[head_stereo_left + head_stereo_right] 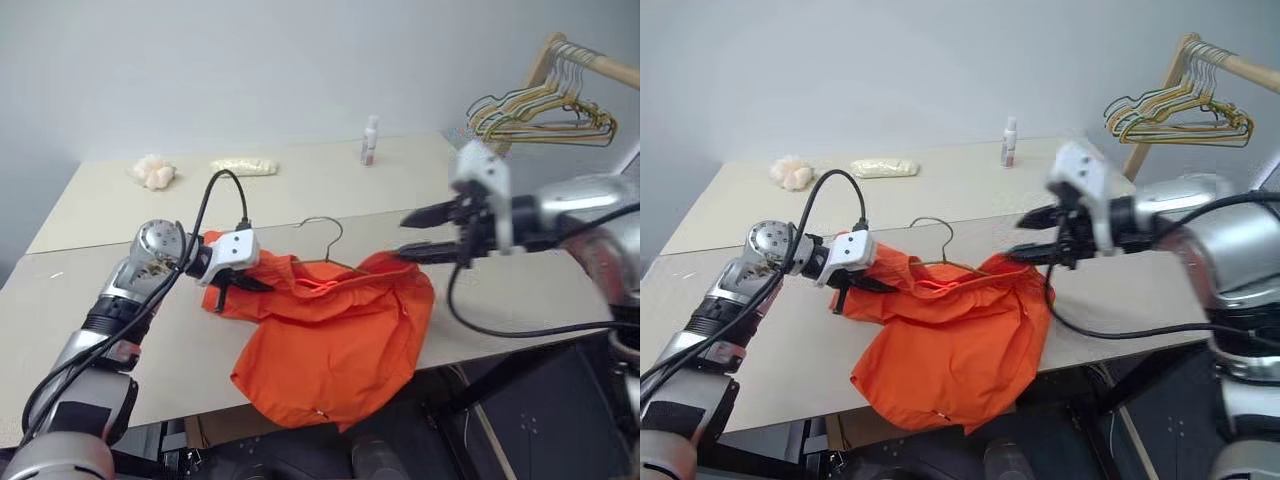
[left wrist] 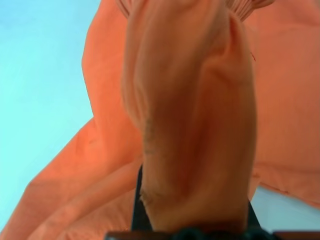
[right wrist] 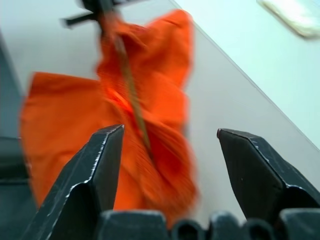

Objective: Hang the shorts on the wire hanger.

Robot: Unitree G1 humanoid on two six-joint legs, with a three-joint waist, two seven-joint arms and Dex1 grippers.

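Count, places relative to table (image 1: 90, 330):
- orange shorts (image 1: 330, 340): 1, on near edge, part hanging over.
- wire hanger (image 1: 325, 240): 1, hook poking out of shorts, mid table.
- small bottle (image 1: 370, 140): 1, far side.
- pale crumpled lump (image 1: 153, 172): 1, far left.
- flat pale packet (image 1: 243, 167): 1, far side, beside lump.
- bunch of coloured hangers (image 1: 540, 115): 1 bunch on wooden rail beyond right end; individual count unreadable.
- grippers: 2, left gripper (image 1: 232, 283), right gripper (image 1: 425, 235).

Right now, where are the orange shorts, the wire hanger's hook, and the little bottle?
shorts (image 1: 335, 345): left eye view, on the broad middle of the fabric.
wire hanger (image 1: 322, 222): left eye view, on the hook's curve.
bottle (image 1: 370, 141): left eye view, on its body.
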